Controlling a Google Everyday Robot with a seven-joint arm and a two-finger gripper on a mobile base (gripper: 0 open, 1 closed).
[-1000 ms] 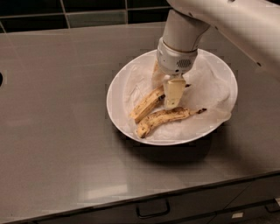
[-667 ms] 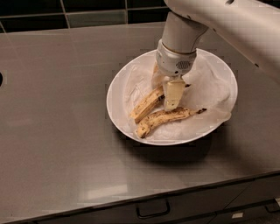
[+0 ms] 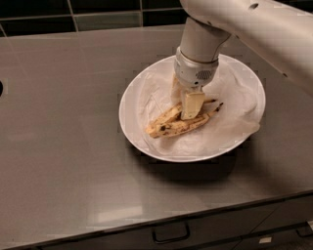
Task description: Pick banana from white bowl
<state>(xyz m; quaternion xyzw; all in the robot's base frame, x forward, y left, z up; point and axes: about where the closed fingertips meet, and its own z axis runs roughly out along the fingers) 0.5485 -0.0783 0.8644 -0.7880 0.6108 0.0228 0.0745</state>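
The white bowl [image 3: 132, 97], wide, shallow and lined with crumpled white paper, sits on the grey counter. Two bananas lie in it side by side. The straighter yellow banana [image 3: 168, 116] is the rear one and runs under my gripper. The speckled, more curved banana [image 3: 188, 127] lies just in front of it. My gripper [image 3: 183, 110] points down into the bowl's middle. One cream finger [image 3: 192, 103] stands in front of the rear banana and the other behind it, still part open. The banana's middle is hidden by the fingers.
The grey counter [image 3: 68, 146] stretches left and in front of the bowl. Dark tiles [image 3: 98, 14] line the wall behind. The counter's front edge with a drawer handle [image 3: 170, 234] is at the bottom. My white arm [image 3: 264, 29] crosses the upper right.
The front banana has shifted back in the bowl, up against the rear one. The gripper stays over the same spot.
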